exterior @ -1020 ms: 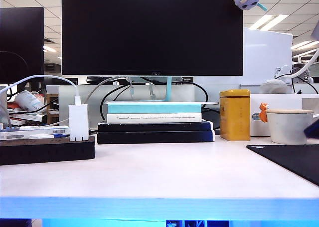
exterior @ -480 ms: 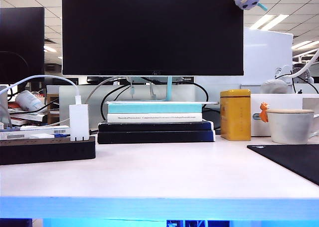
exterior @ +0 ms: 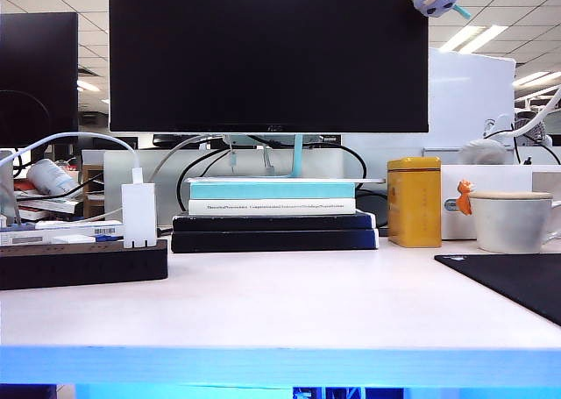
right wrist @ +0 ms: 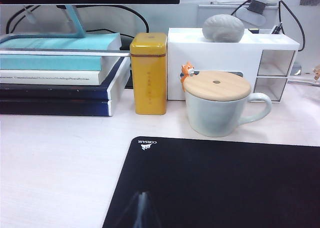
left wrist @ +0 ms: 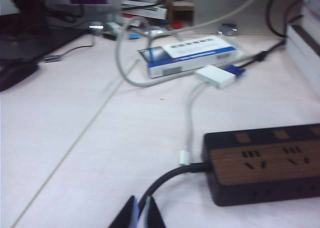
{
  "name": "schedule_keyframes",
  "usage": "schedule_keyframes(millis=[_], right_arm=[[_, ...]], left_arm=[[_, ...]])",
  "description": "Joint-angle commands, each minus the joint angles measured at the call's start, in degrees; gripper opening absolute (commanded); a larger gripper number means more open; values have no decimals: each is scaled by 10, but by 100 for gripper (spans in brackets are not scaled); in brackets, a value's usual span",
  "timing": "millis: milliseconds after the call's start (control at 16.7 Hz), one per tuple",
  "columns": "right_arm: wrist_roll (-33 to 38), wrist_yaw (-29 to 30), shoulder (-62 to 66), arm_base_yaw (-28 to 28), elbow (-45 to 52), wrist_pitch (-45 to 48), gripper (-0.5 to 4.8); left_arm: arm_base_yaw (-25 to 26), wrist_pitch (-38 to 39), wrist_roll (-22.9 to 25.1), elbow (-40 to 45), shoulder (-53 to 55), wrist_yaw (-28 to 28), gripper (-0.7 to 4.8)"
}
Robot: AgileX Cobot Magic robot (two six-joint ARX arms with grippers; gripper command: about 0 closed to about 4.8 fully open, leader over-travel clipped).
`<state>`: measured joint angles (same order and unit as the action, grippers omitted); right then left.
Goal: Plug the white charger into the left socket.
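Already the white charger (exterior: 138, 215) stands upright in the black power strip (exterior: 83, 264), unchanged, so the plugging looks done; my left gripper (left wrist: 139, 214) and right gripper (right wrist: 142, 202) hang above the counter (exterior: 289, 302), jaws pinched together, empty.

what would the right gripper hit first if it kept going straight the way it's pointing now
Likely the yellow tin. The right gripper, shut, hangs low over the black mouse pad, pointing across it toward the yellow tin. Depth is unclear, so it could graze the pad first.

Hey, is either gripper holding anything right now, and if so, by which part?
Nothing is held. The left gripper is shut above the table near the power strip, the right gripper shut over the black mat. The white charger stands plugged in, untouched.
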<state>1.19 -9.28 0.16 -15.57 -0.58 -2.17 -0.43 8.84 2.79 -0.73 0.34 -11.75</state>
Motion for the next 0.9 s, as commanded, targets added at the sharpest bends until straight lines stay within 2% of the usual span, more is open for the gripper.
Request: schedule_keyframes(millis=[60,240,420,480,660,900], right_arm=[[1,27,1,0,5,-75,0],[1,70,0,-1,5,-78,0],[1,85,0,-1,5,-78,0],[1,84,0,-1,5,-78,0],[1,84,0,-1,5,-78,0],[1,79,0,0,5,-75,0]], left_arm=[[-1,5,0,2,-2,2,39],[-1,4,0,2,-2,4,39],[-2,5,0,2,-2,5,39],[-1,5,0,2,-2,19,39],[-2,13,0,2,-1,130,39],[-2,10,0,2,-1,124,39]])
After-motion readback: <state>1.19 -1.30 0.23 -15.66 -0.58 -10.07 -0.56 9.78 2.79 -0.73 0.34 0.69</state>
